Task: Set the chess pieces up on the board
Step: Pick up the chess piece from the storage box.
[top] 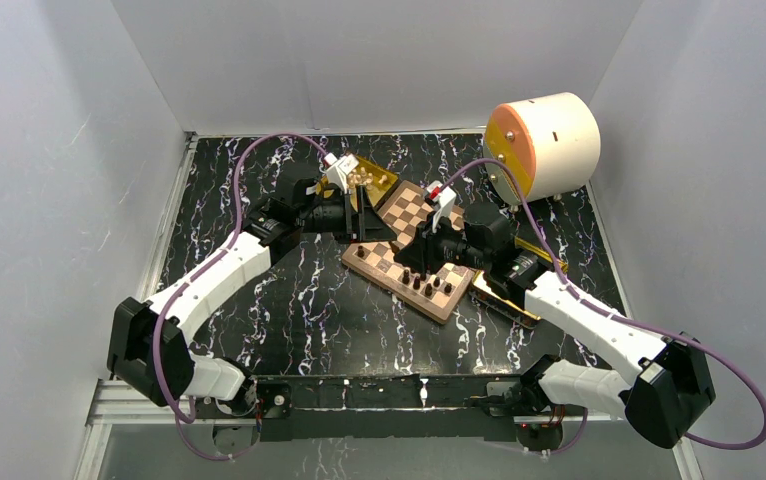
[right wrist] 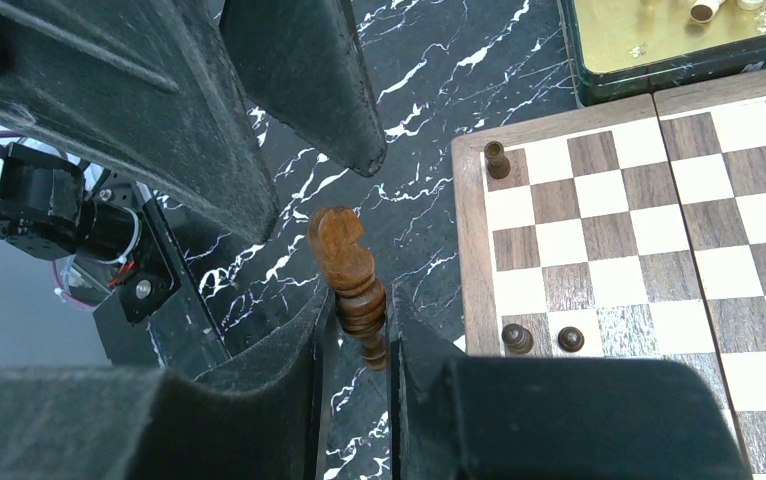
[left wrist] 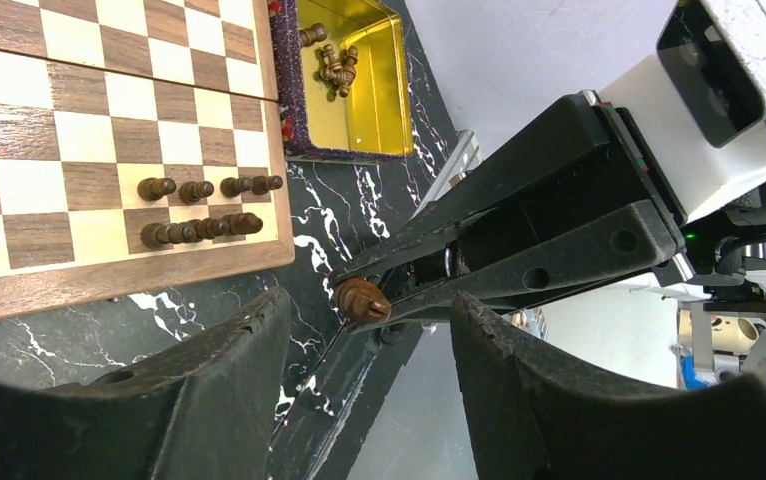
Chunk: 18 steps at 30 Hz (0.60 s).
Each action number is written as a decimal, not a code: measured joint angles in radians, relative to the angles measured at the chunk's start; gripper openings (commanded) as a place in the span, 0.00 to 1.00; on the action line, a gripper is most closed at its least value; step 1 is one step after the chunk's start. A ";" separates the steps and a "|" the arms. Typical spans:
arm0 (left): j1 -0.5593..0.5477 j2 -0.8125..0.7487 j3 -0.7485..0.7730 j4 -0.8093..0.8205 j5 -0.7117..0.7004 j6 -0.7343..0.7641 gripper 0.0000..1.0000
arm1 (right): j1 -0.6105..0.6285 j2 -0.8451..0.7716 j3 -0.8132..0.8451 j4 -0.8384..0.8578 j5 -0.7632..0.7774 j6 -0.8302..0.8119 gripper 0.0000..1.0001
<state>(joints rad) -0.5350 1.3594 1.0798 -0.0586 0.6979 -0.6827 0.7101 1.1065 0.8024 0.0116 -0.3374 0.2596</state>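
Note:
The board lies mid-table with several dark brown pieces on its near rows. My right gripper is shut on a dark brown knight, gripped by its base just off the board's left edge above the table. The right gripper shows its fingers tight on the knight. My left gripper is open and faces the right one. In the left wrist view the knight shows end-on just beyond the open left gripper, not touching its fingers. Dark pieces stand on the board's corner.
A gold tray with several dark pieces lies beside the board. A second tray with cream pieces lies at the board's other end. A large white and orange drum stands at the back right. White walls close in the table.

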 measured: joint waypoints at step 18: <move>-0.015 0.012 -0.010 0.006 0.021 0.009 0.33 | 0.010 0.015 0.007 0.019 0.002 0.022 0.16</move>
<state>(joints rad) -0.5503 1.3716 1.0702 -0.0525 0.7185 -0.6735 0.7204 1.1213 0.8097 0.0307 -0.3359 0.2817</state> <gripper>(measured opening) 0.326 0.290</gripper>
